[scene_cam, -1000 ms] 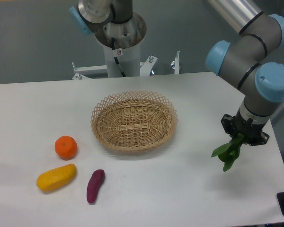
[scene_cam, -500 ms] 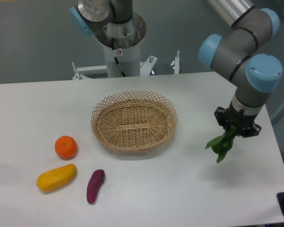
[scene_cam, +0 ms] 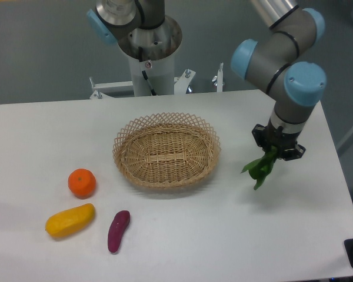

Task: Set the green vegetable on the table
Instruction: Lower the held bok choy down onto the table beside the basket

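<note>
- While our arm reaches in from the upper right, the white counter carries everything else, and its right side, where we work, has bare surface.
- At the counter's middle sits the wicker basket, with nothing visible inside it and well apart from our load.
- Off to the left lie the yellow fruit, the orange and the purple sweet potato, none of them ours to handle.
- Our fingers are clenched on the vegetable, gripping its upper end so the dark leaves hang down and slightly left.
- We judge the vegetable to be off the counter, just right of the basket's rim; whether a leaf tip brushes the surface we cannot tell.
- We read this as the carry step, the release not yet done.
- Next we would lower until the leaves rest on bare counter clear of the basket, then part the fingers and lift straight up.
</note>
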Controlling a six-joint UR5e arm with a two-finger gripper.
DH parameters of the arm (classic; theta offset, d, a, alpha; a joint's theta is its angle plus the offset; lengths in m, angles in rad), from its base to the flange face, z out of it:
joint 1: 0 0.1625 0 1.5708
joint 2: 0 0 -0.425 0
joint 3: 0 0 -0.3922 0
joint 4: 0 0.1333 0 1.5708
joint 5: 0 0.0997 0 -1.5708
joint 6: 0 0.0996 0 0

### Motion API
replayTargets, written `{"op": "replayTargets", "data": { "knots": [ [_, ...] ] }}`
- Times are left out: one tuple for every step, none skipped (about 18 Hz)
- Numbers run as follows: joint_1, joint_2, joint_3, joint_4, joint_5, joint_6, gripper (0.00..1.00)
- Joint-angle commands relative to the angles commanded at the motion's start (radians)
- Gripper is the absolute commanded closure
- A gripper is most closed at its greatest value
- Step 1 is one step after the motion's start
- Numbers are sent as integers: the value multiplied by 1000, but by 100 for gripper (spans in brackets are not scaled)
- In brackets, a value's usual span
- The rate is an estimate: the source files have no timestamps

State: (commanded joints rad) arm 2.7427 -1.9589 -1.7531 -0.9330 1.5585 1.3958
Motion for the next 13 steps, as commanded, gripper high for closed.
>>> {"op": "replayTargets", "data": {
  "knots": [
    [3,0,-20,23,2,21,89],
    [6,0,-29,28,2,53,84],
    [9,0,-35,28,3,83,79],
    [15,0,-39,28,3,103,72],
    [23,0,-43,28,2,115,60],
    [26,0,-43,28,2,120,50],
    [28,2,-43,28,2,121,38],
    [26,2,-45,29,0,114,21],
    [26,3,-45,30,2,111,0],
    [26,3,-43,30,2,109,0],
    [26,6,-42,31,2,109,0],
    [26,6,-39,31,2,112,0],
    [28,8,-34,30,0,111,0]
  ]
}}
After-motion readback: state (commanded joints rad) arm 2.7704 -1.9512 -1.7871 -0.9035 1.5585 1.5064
